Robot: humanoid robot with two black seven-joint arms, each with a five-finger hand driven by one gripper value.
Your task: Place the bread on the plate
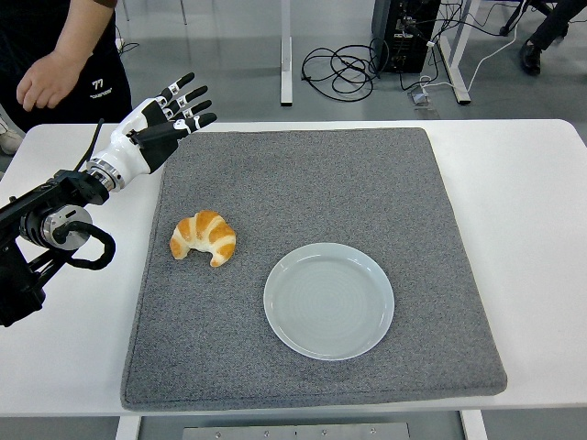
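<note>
- A white table (541, 211) carries a grey mat (303, 174) that covers most of its middle, reaching close to the near edge.
- The bread (204, 238) is a croissant, golden with pale stripes; it lies on the mat's left half, near the mat's left edge and about midway between its far and near edges, curved with both tips pointing toward the near edge.
- The plate (329, 300) is pale, round and holds nothing; it sits on the mat just right of the bread and a little nearer the near edge, apart from the bread with bare mat between them.
- The left hand (165, 117) comes in from the left on a black arm and hangs over the mat's far-left corner, well apart from the bread; its fingers (194, 107) are stretched out and spread wide, holding nothing.
- Whether the hand touches the mat or hovers above it is hard to judge from this high view; it looks raised.
- A person (69, 55) in dark clothing stands beyond the table's far-left corner, one hand hanging loose near the far edge.
- Black cables (341, 69) lie coiled on the floor beyond the far edge.
</note>
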